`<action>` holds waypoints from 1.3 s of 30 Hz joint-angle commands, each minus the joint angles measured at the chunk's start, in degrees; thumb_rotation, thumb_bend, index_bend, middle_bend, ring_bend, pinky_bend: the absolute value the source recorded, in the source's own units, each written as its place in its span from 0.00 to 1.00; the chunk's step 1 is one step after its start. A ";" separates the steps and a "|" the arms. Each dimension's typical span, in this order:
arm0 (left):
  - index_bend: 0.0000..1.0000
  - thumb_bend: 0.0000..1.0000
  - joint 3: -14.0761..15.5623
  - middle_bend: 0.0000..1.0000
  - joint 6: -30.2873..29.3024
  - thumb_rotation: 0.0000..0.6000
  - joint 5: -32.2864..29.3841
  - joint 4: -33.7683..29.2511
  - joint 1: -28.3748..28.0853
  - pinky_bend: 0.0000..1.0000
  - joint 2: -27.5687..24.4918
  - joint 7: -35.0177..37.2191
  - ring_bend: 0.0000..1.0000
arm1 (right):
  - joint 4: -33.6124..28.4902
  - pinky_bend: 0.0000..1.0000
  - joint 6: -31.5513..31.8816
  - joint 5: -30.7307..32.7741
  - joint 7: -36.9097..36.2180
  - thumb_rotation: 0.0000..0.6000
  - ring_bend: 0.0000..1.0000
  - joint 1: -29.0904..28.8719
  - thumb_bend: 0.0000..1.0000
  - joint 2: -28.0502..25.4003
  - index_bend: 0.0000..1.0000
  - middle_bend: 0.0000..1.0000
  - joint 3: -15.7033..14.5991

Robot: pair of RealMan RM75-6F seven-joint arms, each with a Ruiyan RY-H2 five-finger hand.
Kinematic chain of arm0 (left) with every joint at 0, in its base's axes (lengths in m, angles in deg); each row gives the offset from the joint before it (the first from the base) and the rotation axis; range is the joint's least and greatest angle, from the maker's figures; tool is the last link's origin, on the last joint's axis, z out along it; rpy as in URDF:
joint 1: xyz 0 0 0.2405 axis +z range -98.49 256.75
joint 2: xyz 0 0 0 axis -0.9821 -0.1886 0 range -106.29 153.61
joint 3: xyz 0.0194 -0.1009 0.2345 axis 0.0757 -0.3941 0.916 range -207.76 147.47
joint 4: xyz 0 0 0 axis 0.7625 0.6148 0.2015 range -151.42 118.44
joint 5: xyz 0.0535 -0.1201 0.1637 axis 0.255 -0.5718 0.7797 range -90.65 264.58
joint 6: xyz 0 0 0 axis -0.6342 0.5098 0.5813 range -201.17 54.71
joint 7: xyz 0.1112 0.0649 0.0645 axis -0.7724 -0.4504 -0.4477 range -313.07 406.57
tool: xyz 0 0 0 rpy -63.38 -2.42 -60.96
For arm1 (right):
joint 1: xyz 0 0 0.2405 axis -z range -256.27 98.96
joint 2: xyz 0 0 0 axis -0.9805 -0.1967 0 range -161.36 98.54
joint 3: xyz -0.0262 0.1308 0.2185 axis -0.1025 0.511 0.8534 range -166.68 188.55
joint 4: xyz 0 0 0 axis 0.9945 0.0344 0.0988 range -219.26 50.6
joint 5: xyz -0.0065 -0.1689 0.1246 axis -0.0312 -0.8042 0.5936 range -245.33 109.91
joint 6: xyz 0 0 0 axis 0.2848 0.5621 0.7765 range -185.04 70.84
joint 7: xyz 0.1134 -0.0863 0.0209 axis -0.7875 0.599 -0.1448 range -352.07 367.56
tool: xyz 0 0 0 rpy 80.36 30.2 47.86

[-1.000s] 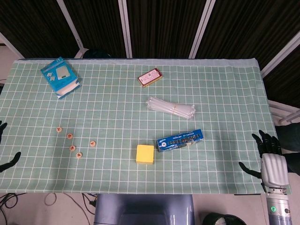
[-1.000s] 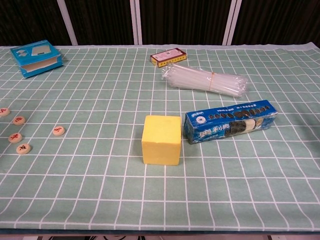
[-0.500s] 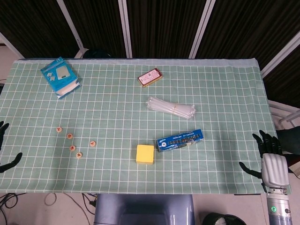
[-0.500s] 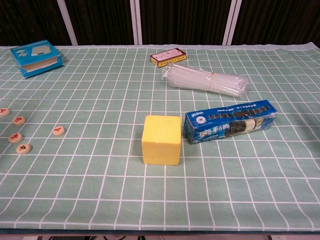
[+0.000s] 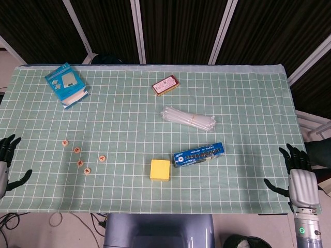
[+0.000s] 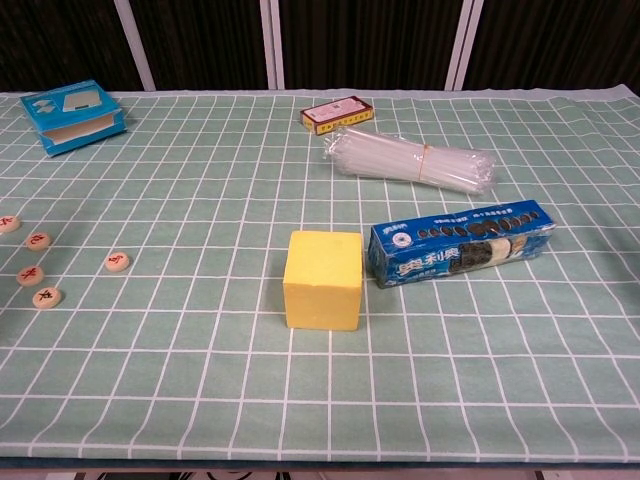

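Both hands empty, fingers spread: left hand (image 5: 6, 164) nearest wooden discs (image 5: 80, 163), right hand (image 5: 299, 178) at table (image 5: 248, 119) near-right edge, cookie pack (image 5: 198, 154) well apart.

Left hand (image 5: 5, 165) and right hand (image 5: 300, 178) (fingers spread, empty) at opposite edges.

The blue cookie box (image 6: 462, 243), the lettered thing nearest the right hand (image 5: 299, 178), bore white Chinese characters beside pictured dark sandwich cookies. The round wooden pieces (image 6: 117, 261) nearer the left hand (image 5: 6, 164) carried red characters, too small to read.
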 commanded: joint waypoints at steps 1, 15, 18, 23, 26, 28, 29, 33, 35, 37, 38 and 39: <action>0.12 0.22 0.68 0.00 0.98 1.00 1.05 -0.30 -0.71 0.00 0.51 -1.68 0.00 | -0.06 0.00 0.09 -0.07 0.09 1.00 0.00 0.00 0.27 0.02 0.12 0.05 0.00; 0.21 0.21 0.95 0.00 13.18 1.00 0.40 -0.74 -8.38 0.00 2.26 -10.80 0.00 | -0.65 0.00 -0.01 0.68 -0.19 1.00 0.00 0.20 0.27 -0.03 0.12 0.05 0.14; 0.24 0.22 0.88 0.00 15.99 1.00 -0.89 0.13 -9.98 0.00 3.39 -12.26 0.00 | -0.79 0.00 -0.20 1.03 -0.25 1.00 0.00 0.20 0.27 -0.04 0.12 0.05 0.21; 0.30 0.22 1.47 0.00 20.47 1.00 -2.42 2.13 -12.32 0.00 5.87 -13.14 0.00 | -0.98 0.00 -0.37 1.51 -0.23 1.00 0.00 0.18 0.27 -0.08 0.12 0.05 0.39; 0.32 0.24 2.06 0.00 22.28 1.00 -3.03 3.33 -13.16 0.00 7.23 -13.82 0.00 | -1.08 0.00 -0.52 1.73 -0.27 1.00 0.00 0.16 0.27 -0.11 0.12 0.05 0.42; 0.32 0.24 2.35 0.00 23.03 1.00 -3.61 4.41 -13.50 0.00 8.33 -14.49 0.00 | -1.17 0.00 -0.64 1.79 -0.48 1.00 0.00 0.14 0.27 -0.17 0.12 0.05 0.44; 0.33 0.25 2.43 0.00 23.37 1.00 -3.94 4.99 -13.68 0.00 8.90 -14.80 0.00 | -1.19 0.00 -0.66 1.84 -0.54 1.00 0.00 0.14 0.27 -0.20 0.12 0.05 0.47; 0.36 0.26 2.85 0.00 24.54 1.00 -4.60 7.25 -14.42 0.00 11.12 -15.33 0.00 | -1.26 0.00 -0.75 2.08 -0.75 1.00 0.00 0.16 0.27 -0.29 0.12 0.05 0.55; 0.37 0.26 3.10 0.00 25.14 1.00 -4.78 8.06 -14.76 0.00 11.89 -15.28 0.00 | -1.25 0.00 -0.76 2.15 -0.78 1.00 0.00 0.16 0.27 -0.33 0.12 0.05 0.57; 0.38 0.26 3.30 0.00 25.82 1.00 -4.97 8.90 -15.21 0.00 12.69 -15.75 0.00 | -1.26 0.00 -0.82 2.22 -0.76 1.00 0.00 0.15 0.27 -0.33 0.12 0.05 0.58; 0.38 0.26 3.36 0.00 25.93 1.00 -5.02 9.26 -15.38 0.00 13.09 -16.04 0.00 | -1.27 0.00 -0.83 2.25 -0.73 1.00 0.00 0.15 0.27 -0.33 0.12 0.05 0.59; 0.38 0.26 3.42 0.00 26.00 1.00 -5.01 9.57 -15.53 0.00 13.48 -16.27 0.00 | -1.29 0.00 -0.83 2.27 -0.70 1.00 0.00 0.14 0.27 -0.33 0.12 0.05 0.60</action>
